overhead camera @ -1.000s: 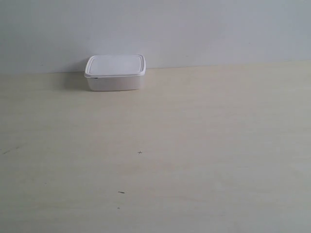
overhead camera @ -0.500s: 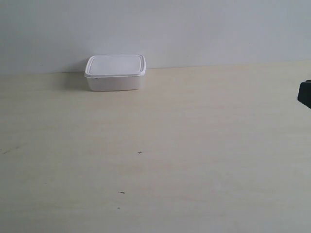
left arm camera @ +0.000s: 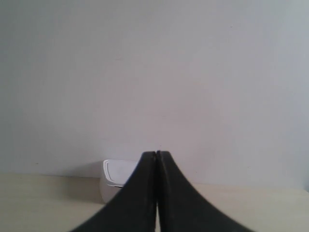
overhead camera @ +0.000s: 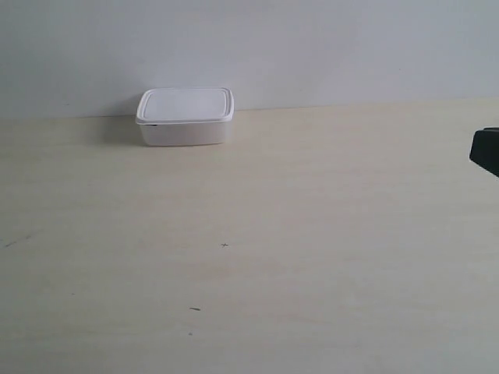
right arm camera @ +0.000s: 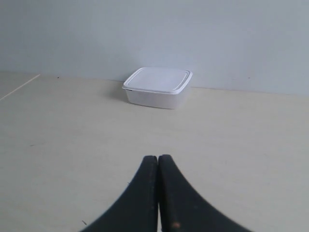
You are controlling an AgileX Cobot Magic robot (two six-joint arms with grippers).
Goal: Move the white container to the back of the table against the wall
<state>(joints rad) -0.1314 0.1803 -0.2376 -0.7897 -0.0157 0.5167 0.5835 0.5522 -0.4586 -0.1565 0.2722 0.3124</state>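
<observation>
The white container (overhead camera: 185,115) stands with its lid on at the back of the table (overhead camera: 327,234), its rear against the wall (overhead camera: 327,47). No gripper touches it. In the left wrist view my left gripper (left arm camera: 157,153) is shut and empty, and its fingers cover part of the white container (left arm camera: 115,172) far beyond them. My right gripper (right arm camera: 158,157) is shut and empty too, high over the table, with the white container (right arm camera: 158,87) well ahead of it. A black part of the arm at the exterior view's right (overhead camera: 485,151) pokes in at the frame's edge.
A tiny dark cross mark (overhead camera: 224,245) and a short dark speck (overhead camera: 194,308) lie on the bare beige surface in front of the container. A thin line (right arm camera: 19,87) crosses the table's corner in the right wrist view.
A black part of the arm has come into the exterior view from its right edge and moved a little further in. The white container has stayed where it was.
</observation>
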